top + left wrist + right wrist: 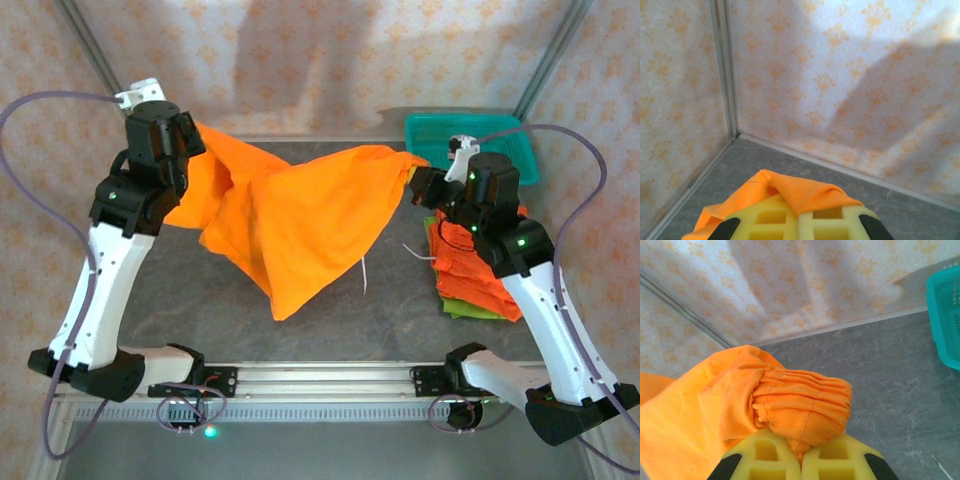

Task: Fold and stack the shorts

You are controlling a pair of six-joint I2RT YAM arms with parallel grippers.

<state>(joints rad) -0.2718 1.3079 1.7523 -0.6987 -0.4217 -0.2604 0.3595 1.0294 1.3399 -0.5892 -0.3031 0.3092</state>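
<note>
Grey table (200,300): orange shorts (300,225) hide mid, R arm (535,290) part-hides stack (465,285).

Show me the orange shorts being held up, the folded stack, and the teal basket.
held orange shorts (300,225), top view, middle of the hanging cloth
folded stack (466,282), top view, top orange layer
teal basket (425,130), top view, left end

My table (330,335) is a dark grey, marbled top. Right under my right pincer (420,186) and on its near side lies a stack of folded shorts (485,280), orange ones over a lime green pair (468,311), with a white drawstring (420,252) trailing onto the table. Just beyond that pincer sits a teal basket (430,125). Between it and my left pincer (192,140) the hanging shorts (300,220) dip low; I can't tell whether their tip touches.
</note>
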